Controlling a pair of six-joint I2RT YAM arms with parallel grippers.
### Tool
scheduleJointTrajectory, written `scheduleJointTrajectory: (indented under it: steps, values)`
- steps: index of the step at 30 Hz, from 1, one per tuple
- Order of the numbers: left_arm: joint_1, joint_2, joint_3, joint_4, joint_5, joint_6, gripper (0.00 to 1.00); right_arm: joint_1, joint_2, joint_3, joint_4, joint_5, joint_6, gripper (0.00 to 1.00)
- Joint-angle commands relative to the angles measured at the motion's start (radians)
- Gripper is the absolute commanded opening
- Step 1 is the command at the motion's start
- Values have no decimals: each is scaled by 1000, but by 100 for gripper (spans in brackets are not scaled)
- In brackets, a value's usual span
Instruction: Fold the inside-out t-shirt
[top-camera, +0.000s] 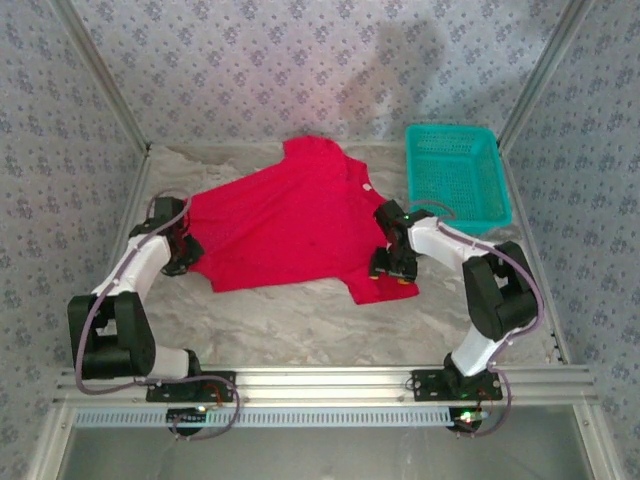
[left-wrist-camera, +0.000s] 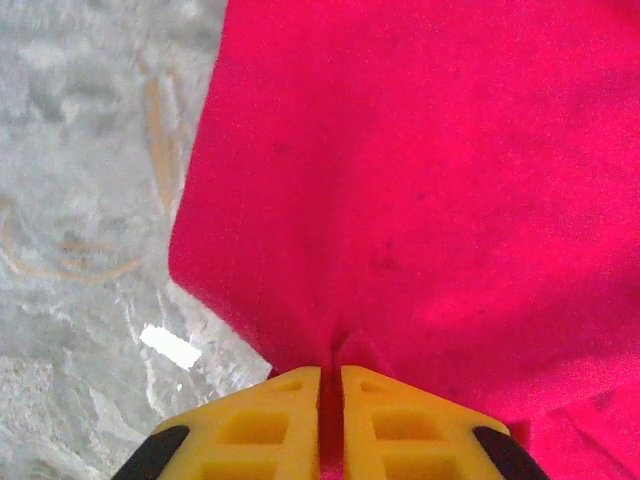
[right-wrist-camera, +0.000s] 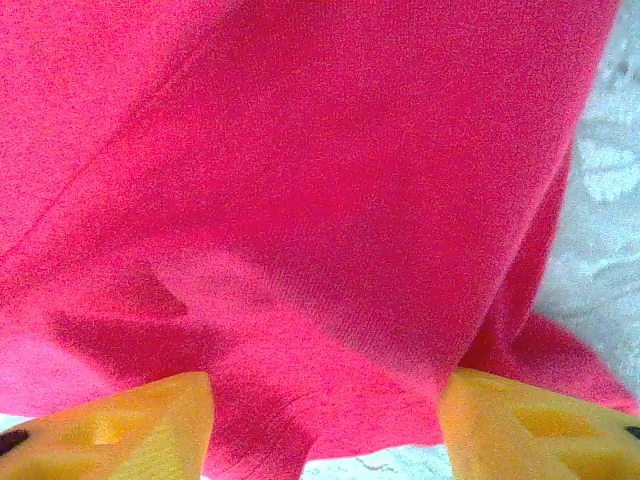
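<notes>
The red t-shirt (top-camera: 290, 220) lies spread flat across the middle of the table, its small white neck tag (top-camera: 364, 186) near the right side. My left gripper (top-camera: 183, 254) is at the shirt's left edge; in the left wrist view its yellow fingers (left-wrist-camera: 280, 420) are shut on a pinch of the red cloth (left-wrist-camera: 420, 180). My right gripper (top-camera: 392, 270) sits at the shirt's lower right sleeve. Its fingers (right-wrist-camera: 130, 425) stand wide apart, open, with the red cloth (right-wrist-camera: 320, 200) lying between them.
A teal mesh basket (top-camera: 456, 175) stands at the back right, close to the shirt's right edge. Patterned walls close in the table on three sides. Bare marbled tabletop (top-camera: 300, 320) runs along the front.
</notes>
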Motion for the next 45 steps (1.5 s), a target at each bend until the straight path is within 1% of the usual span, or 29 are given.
scheduleJointTrajectory:
  steps: [1,3,5,6,7,8,10,11,12,16,19,22,23,27,29,31,33,36,39,42,45]
  values:
    - [10,-2,-4,36,46,-24,13,23,-38,-34,-31,-16,21,67]
    - [16,13,8,14,46,-22,15,24,-46,-59,-21,-15,30,68]
    - [31,19,27,-11,52,-21,28,25,-47,-82,-5,-16,36,68]
    - [39,19,34,-23,53,-18,33,23,-47,-92,5,-22,36,65]
    - [46,16,44,-36,55,-15,35,23,-45,-100,15,-26,36,60]
    - [59,12,54,-61,55,-10,37,23,-43,-109,21,-34,36,50]
    - [81,3,72,-89,55,1,38,19,-40,-112,25,-38,36,20]
    - [95,-2,80,-102,55,6,38,17,-42,-110,21,-35,36,7]
    - [105,-5,86,-114,55,10,38,17,-51,-105,15,-31,36,0]
    - [131,-13,87,-119,65,8,38,8,-114,-83,-22,14,36,0]
    - [129,8,70,-74,117,-7,38,-14,-193,-89,-21,54,67,0]
    - [124,52,53,-35,165,-24,38,-52,-249,-98,-19,52,80,0]
    - [124,72,52,4,174,-28,38,-64,-265,-103,-17,54,84,0]
    - [122,177,86,77,154,-34,41,-106,-365,-139,-9,108,139,0]
    - [122,261,150,106,121,-21,41,-140,-433,-169,12,122,160,0]
    - [120,369,261,91,112,-5,40,-177,-472,-189,25,116,164,0]
    - [115,487,389,65,115,5,39,-205,-479,-194,19,108,161,0]
    - [113,642,560,21,149,11,37,-219,-466,-193,21,106,159,0]
    - [105,725,689,-8,183,26,37,-217,-440,-187,59,119,160,0]
    - [89,713,756,-66,210,49,35,-184,-410,-177,81,112,170,0]
    - [61,569,665,-80,178,69,30,-140,-367,-148,82,125,170,0]
